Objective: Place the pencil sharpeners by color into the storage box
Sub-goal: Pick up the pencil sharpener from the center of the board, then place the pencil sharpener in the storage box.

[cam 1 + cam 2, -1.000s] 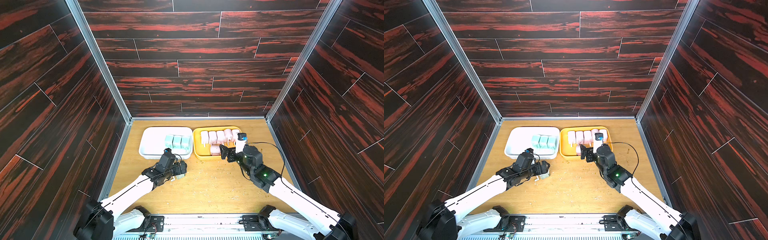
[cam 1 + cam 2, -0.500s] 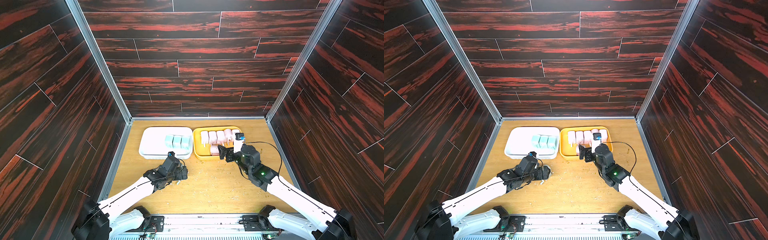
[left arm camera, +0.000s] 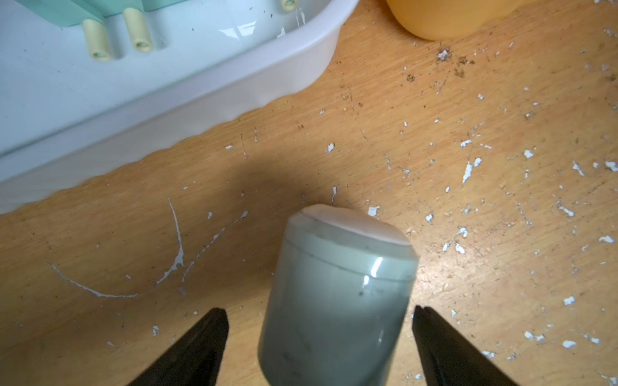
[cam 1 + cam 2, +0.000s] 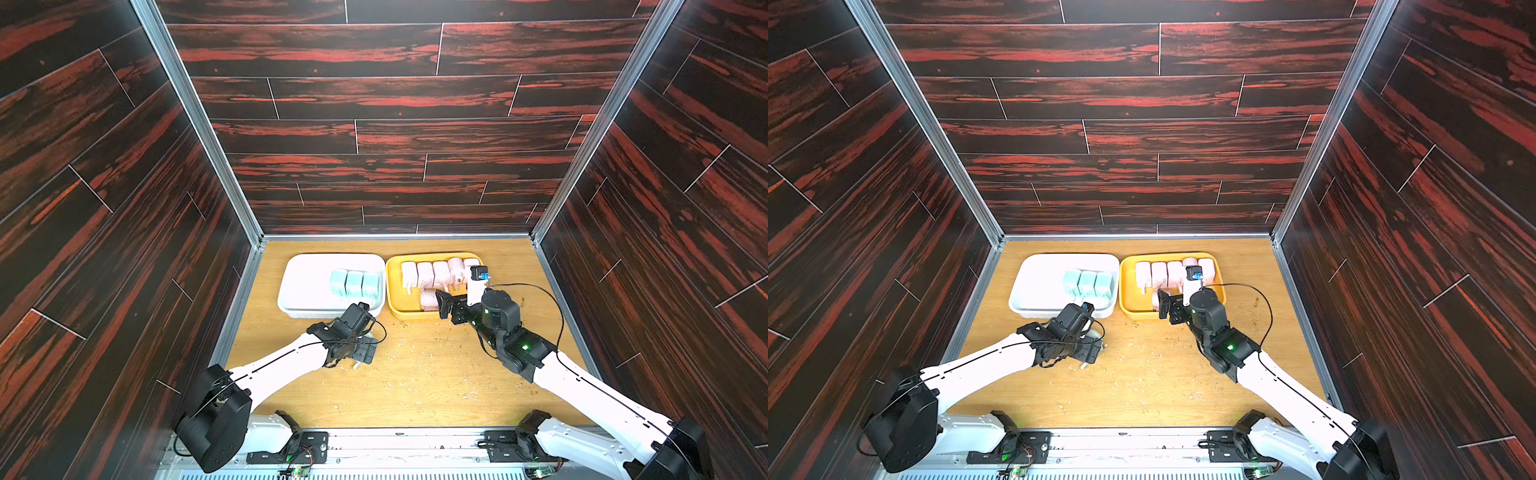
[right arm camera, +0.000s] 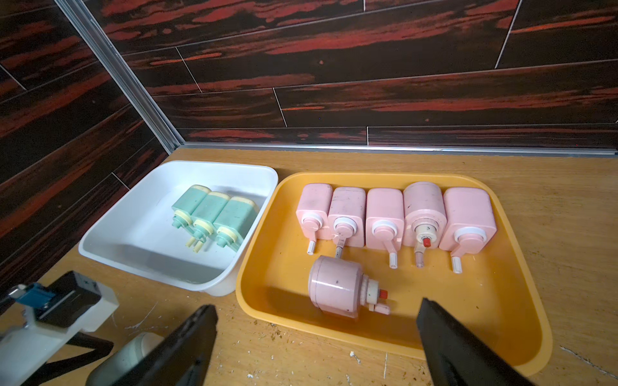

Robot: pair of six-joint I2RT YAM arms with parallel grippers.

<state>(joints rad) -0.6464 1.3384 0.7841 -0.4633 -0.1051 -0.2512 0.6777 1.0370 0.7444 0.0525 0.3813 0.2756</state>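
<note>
One mint green pencil sharpener (image 3: pixel 337 294) lies on the wooden table in front of the white storage box (image 3: pixel 200 97). My left gripper (image 3: pixel 319 309) straddles it, open, with a gap on each side. In both top views the gripper (image 4: pixel 365 353) (image 4: pixel 1092 351) hides most of it. Three mint sharpeners (image 4: pixel 354 282) (image 5: pixel 214 214) lie side by side in the white box (image 4: pixel 291 286). Several pink sharpeners (image 4: pixel 432 274) (image 5: pixel 384 217) sit in a row in the yellow box (image 4: pixel 390 291). One more pink sharpener (image 5: pixel 337 287) lies on its side near the front rim (image 5: pixel 315 329). My right gripper (image 5: pixel 316 304) (image 4: pixel 446 305) hovers open at that rim, holding nothing.
The two boxes stand side by side at the back of the table, close to the dark wood-patterned back wall. Wood shavings and white flecks (image 4: pixel 419 353) litter the table between the arms. Side walls close in on left and right.
My left gripper has moved down and over the mint sharpener on the table, and its jaws have narrowed a little. The right arm has barely moved.
</note>
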